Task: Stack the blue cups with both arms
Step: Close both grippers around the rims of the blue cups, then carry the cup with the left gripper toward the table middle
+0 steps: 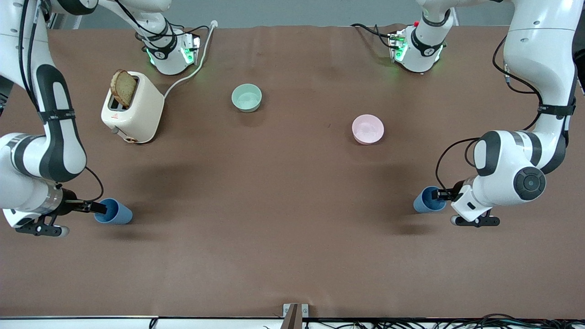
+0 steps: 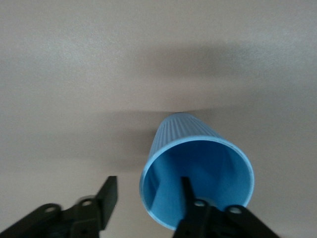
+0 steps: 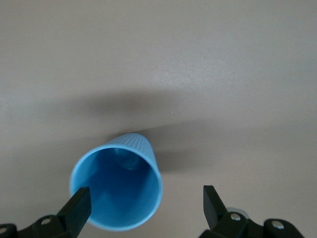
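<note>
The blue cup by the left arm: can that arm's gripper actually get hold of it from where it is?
Probably yes. The left gripper is open at the blue cup, one finger inside the mouth, the other outside the rim, nothing between.

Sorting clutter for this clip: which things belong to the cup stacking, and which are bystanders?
Job:
blue cup at the right hand
blue cup at the left hand

Bystanders:
toaster holding bread
green bowl
pink bowl

Two blue cups (image 1: 114, 211) (image 1: 428, 199), two bowls (image 1: 247, 98) (image 1: 368, 129), one toaster (image 1: 132, 107)
</note>
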